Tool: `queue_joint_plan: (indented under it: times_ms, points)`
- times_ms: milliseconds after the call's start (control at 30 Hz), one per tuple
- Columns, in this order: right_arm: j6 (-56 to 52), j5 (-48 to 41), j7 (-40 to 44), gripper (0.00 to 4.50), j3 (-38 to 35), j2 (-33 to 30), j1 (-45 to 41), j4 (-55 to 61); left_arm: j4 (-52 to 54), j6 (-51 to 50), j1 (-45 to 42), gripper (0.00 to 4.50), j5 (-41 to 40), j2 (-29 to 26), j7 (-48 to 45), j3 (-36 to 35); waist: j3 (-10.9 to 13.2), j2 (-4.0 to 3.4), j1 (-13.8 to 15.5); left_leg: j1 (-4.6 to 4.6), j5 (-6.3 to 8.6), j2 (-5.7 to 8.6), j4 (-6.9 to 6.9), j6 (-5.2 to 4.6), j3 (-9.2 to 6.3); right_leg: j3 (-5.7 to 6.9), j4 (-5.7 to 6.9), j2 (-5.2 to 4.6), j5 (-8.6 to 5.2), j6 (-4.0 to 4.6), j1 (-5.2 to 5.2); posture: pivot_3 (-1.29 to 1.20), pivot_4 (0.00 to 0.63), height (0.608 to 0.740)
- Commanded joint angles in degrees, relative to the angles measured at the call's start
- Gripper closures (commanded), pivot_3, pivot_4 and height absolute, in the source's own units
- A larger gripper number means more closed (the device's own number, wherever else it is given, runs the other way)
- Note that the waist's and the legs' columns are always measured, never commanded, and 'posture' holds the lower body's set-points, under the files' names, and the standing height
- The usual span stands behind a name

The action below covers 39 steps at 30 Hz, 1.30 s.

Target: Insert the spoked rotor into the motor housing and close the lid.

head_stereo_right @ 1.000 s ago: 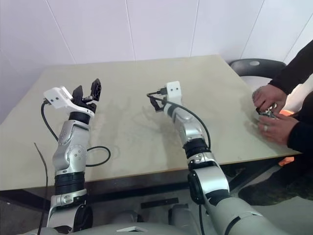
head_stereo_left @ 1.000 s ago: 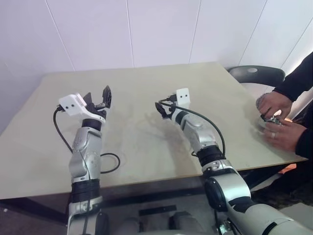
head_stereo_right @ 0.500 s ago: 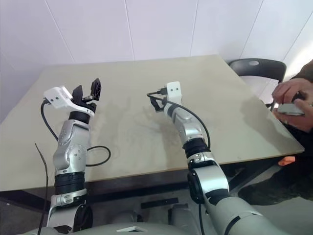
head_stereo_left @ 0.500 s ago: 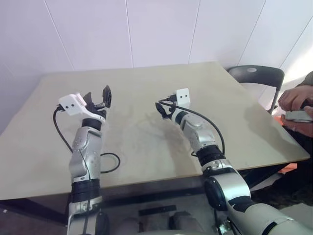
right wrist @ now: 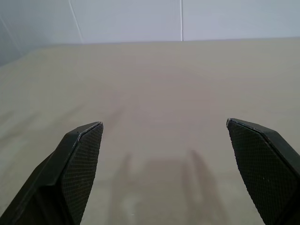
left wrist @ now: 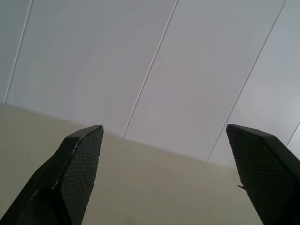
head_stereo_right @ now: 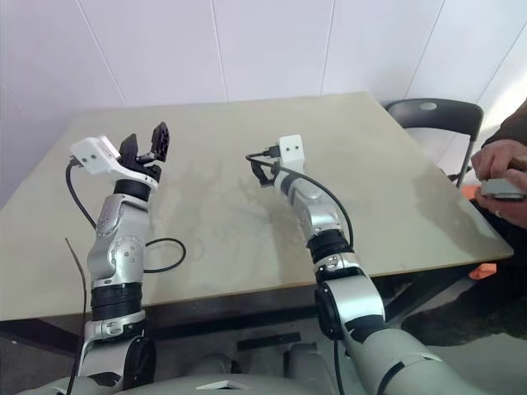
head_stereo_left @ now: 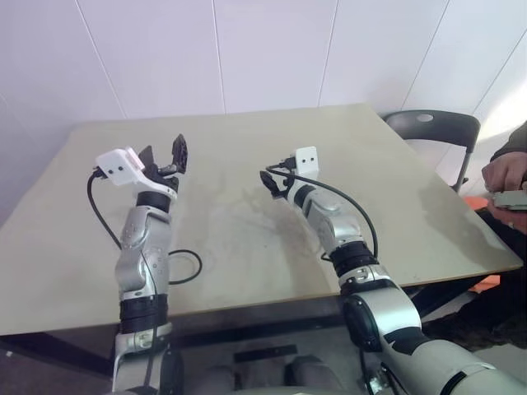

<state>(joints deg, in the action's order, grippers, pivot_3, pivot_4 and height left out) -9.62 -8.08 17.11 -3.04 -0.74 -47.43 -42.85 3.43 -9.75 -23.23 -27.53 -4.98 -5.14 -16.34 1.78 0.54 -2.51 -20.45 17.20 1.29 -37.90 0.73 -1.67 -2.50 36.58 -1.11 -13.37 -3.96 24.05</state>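
Hovering above the table [head_stereo_left: 247,247] with nothing between their fingers, both grippers stand wide open. The left gripper [head_stereo_left: 162,156] is raised over the table's left part, tilted upward, so its wrist view looks past its fingertips [left wrist: 84,150] at the table's far edge and the white panelled wall [left wrist: 187,70]. The right gripper [head_stereo_left: 272,183] sits lower and near the table's middle, pointing roughly level and toward the table's far edge; bare tabletop and the fingers' own shadows lie beyond its fingertips [right wrist: 82,150]. Well off to the right of the right gripper, past the table's right edge, a person's hands [head_stereo_right: 498,169] hold a flat grey rectangular thing [head_stereo_right: 501,188], too small to tell whether it is the lid or the housing. A black chair [head_stereo_left: 432,125] stands behind that corner.
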Motion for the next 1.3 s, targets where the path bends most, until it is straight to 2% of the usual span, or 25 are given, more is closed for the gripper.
queue_joint_plan:
  times_ms: [33, 700, 1300]
  points:
    - [0.44, -0.47, 0.33, 0.06, -0.15, 0.44, -2.08, 1.41, 1.68, 0.26, -0.81, 0.04, 0.11, 0.06, -0.21, 0.75, 0.00, 0.00, 0.00, 0.00, 0.00, 0.00, 0.00, 0.00, 0.00, 0.00, -0.01, 0.00, 0.00, 0.00, 0.00, 0.00, 0.000, 0.740]
    - [1.25, -0.10, 1.42, 0.06, 0.76, 1.38, -2.27, 0.98, 4.16, -1.08, 1.03, 0.04, 0.00, -0.51, 0.15, 0.73, 0.00, 0.00, -0.01, 0.00, 0.01, -0.01, 0.01, 0.00, 0.00, 0.00, -0.03, -0.01, 0.00, 0.00, 0.00, 0.00, 0.000, 0.740]
    - [4.15, -0.05, -0.14, 0.06, -1.04, -0.15, -5.33, -3.87, -0.54, 1.17, -2.17, 0.04, 0.35, -0.67, -1.47, 0.22, 0.00, 0.00, -0.04, 0.00, 0.01, -0.01, 0.07, -0.01, 0.00, 0.00, -0.08, 0.00, 0.00, 0.00, 0.00, 0.00, 0.000, 0.740]
